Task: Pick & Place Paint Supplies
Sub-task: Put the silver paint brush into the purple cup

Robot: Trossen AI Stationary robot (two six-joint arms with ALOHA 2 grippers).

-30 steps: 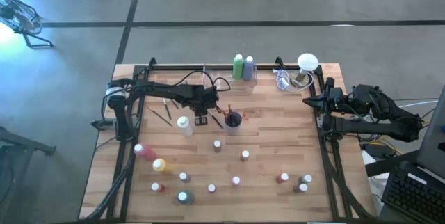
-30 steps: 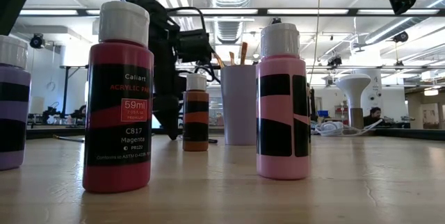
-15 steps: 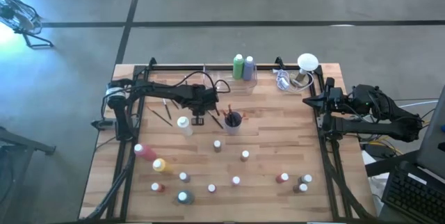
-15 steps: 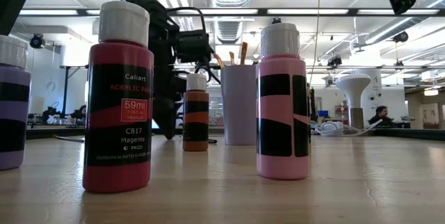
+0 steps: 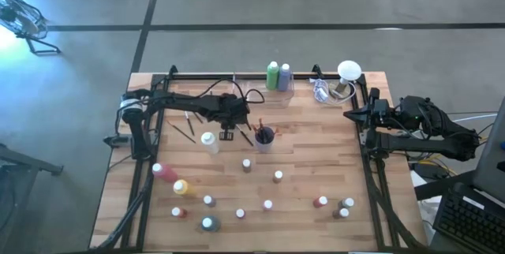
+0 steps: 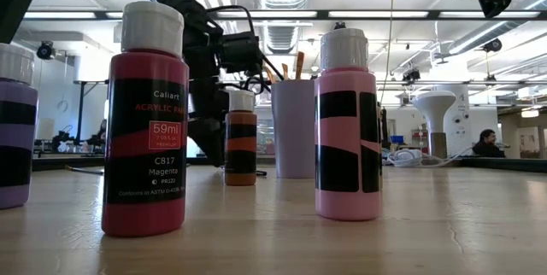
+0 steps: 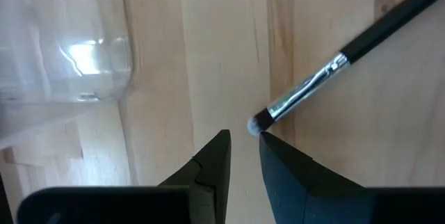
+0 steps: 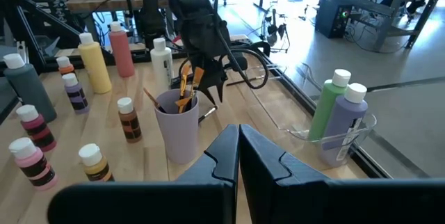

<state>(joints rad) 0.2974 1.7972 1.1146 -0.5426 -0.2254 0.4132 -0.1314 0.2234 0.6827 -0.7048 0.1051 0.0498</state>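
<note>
The left gripper hangs low over the surface with its fingers narrowly parted and nothing between them — judged, a stance for pinching something thin. The left wrist view explains it: a loose paintbrush lies flat, its bristle tip just ahead of the fingertips, apart from them. Beside the gripper stands the lavender cup already holding brushes, likely where this one belongs. A clear container sits to the gripper's other side.

The high view shows the spread: small paint bottles scattered on the near side of the left gripper, a green and a purple bottle in a clear holder beyond it. The right gripper waits at the surface's right edge, fingers pressed together — its own wrist view shows this, and the left arm above the cup.
</note>
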